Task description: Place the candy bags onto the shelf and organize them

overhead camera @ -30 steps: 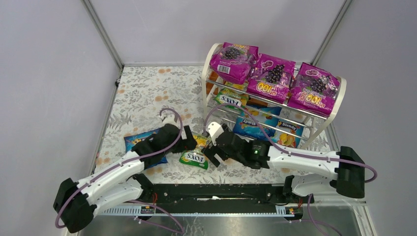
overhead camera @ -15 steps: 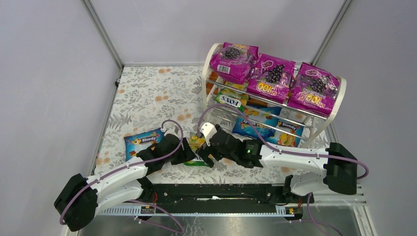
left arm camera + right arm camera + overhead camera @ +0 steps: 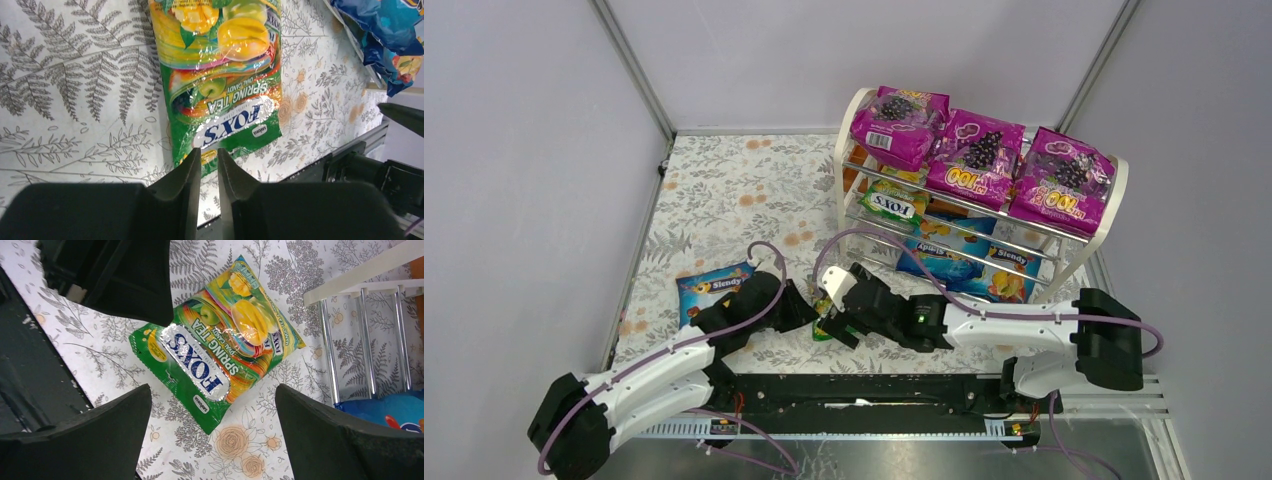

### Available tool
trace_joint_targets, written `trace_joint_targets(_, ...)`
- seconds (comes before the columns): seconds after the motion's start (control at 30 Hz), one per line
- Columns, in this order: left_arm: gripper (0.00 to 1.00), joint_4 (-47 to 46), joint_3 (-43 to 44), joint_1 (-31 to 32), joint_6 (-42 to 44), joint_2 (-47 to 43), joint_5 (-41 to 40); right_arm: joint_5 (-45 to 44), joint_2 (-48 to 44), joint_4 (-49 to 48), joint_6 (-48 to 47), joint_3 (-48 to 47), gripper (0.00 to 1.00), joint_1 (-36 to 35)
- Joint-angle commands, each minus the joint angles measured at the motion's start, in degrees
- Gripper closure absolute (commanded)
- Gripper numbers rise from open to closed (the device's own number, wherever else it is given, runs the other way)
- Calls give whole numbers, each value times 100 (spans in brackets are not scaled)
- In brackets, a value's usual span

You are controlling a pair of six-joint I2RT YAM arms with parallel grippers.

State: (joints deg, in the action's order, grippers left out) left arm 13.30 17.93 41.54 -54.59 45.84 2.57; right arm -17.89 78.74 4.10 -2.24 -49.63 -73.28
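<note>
A green-yellow FOX'S candy bag [image 3: 225,90] lies flat on the floral cloth near the front edge, label up [image 3: 215,345]. My left gripper [image 3: 209,152] has its jaws drawn close, a narrow gap left, with the bag's near edge between the tips; whether they press it I cannot tell. My right gripper [image 3: 214,390] hangs wide open over the bag's other corner, touching nothing. The shelf [image 3: 845,150] stands at the back right. It carries three magenta bags [image 3: 976,155] on top, a FOX'S bag [image 3: 892,205] in the middle and blue Slendy bags [image 3: 1009,270] on the lowest tier.
One blue Slendy bag [image 3: 712,290] lies on the cloth left of my left arm. The black base rail [image 3: 864,390] runs along the near edge just on the near side of the grippers. The shelf's chrome rods [image 3: 365,340] stand close to the right of the FOX'S bag.
My left jaws have narrowed from wide open to nearly together at the FOX'S bag's edge. The right arm has barely moved and still hangs over the same bag.
</note>
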Motion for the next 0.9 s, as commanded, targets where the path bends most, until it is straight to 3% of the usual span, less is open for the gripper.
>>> trace_joint_targets(0.0,67,110,192,-36,-207,4,198,-370,149,-167,-277,-223,0,-58)
trace_joint_targets(0.1,50,-58,-122,-37,-454,-40,392,-315,150,-282,-206,-153,0,-53)
trace_joint_targets(0.17,44,-320,-369,-37,-623,-21,657,-346,157,-325,-149,-128,0,-47)
trace_joint_targets(0.37,42,-1153,-944,-32,-931,268,1126,-447,149,-259,-2,-88,0,-48)
trace_joint_targets(0.47,51,-1491,-1075,-32,-946,477,1132,-382,36,-358,47,36,0,-47)
trace_joint_targets(0.77,100,-1987,-909,-46,-884,280,1218,470,-164,-1236,-704,563,0,-48)
trace_joint_targets(0.87,100,-1696,-730,-45,-749,20,1201,677,-236,-1593,-1369,808,0,-57)
